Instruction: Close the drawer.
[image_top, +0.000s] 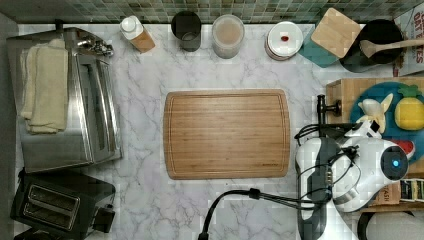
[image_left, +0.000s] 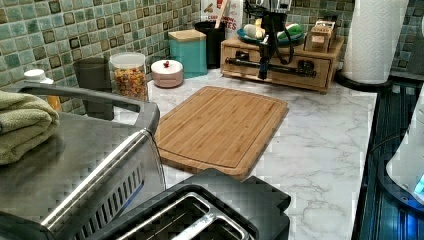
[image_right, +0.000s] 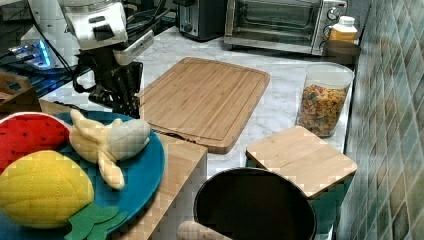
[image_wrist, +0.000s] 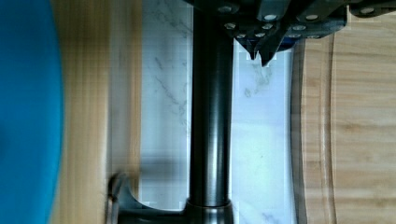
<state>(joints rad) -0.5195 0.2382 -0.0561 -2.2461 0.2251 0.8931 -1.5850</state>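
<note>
- Top view: the drawer (image_top: 345, 92) sits at the right edge of the frame, under a blue plate of toy fruit (image_top: 385, 92). Its black bar handle (image_top: 321, 111) juts toward the bamboo cutting board (image_top: 226, 134) in the centre. The white arm covers the lower right, so the gripper itself is hidden here.
- Left view: at upper centre the gripper (image_left: 263, 75) hangs down in front of the drawer front (image_left: 300, 67), its tips at the long handle (image_left: 272, 67). The front looks nearly flush with its wooden box, so little travel seems left.
- Right view: at upper left the gripper (image_right: 122, 102) points down just beyond the plate (image_right: 150, 165); I cannot tell whether it is released or clenched.
- Wrist view: the handle (image_wrist: 211, 116) runs as a dark, smooth metal bar over marble, with the fingertips (image_wrist: 261, 55) just beside it.
- Handling, as a judgement: the drawer is rigid, light wood that should slide easily; the bar is stiff but slick, so a flat push near its middle, or on the front, suits better than a pinch.
</note>
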